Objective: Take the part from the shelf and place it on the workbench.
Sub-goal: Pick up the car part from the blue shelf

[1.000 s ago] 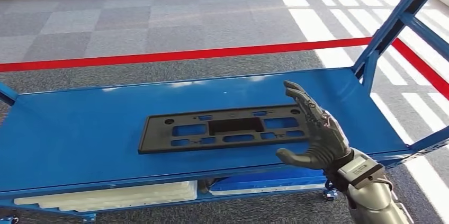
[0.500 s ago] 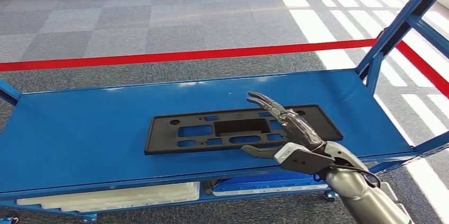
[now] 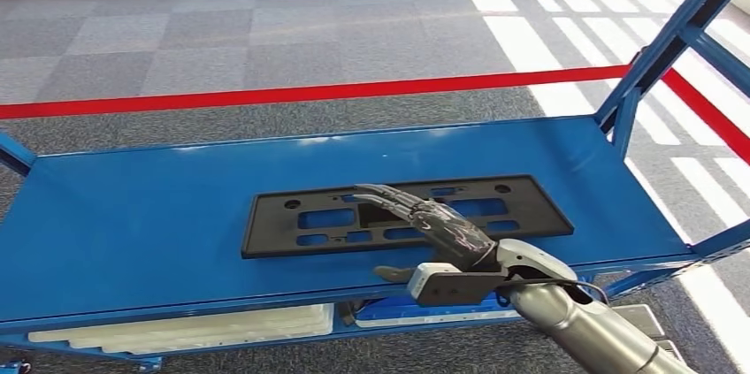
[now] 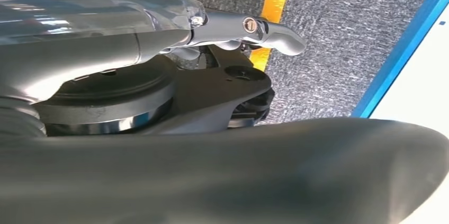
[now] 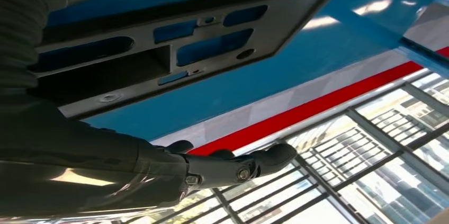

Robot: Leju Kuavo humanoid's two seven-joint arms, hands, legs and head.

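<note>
The black part point(image 3: 402, 214) is seen lying flat on the blue shelf point(image 3: 133, 215), near its front edge, with nothing yet lifted. The right hand point(image 3: 433, 231) is stretched low over the middle of the part, its fingers point(image 3: 389, 200) extended and spread across the central cut-outs, the thumb point(image 3: 394, 273) held at the shelf's front lip; nothing is gripped, and whether the fingertips touch the plastic cannot be told. In the right wrist view the part point(image 5: 174, 44) is shown close beneath the hand. The left hand point(image 4: 249, 30) is seen with its fingers apart, holding nothing, above grey carpet. The task is judged to be at its opening stage: the grasp, the lift and the placing on the table are all left to be done. Compared with one second ago, the right hand is lowered from a raised, upright pose at the part's right end and swept leftward over its centre.
</note>
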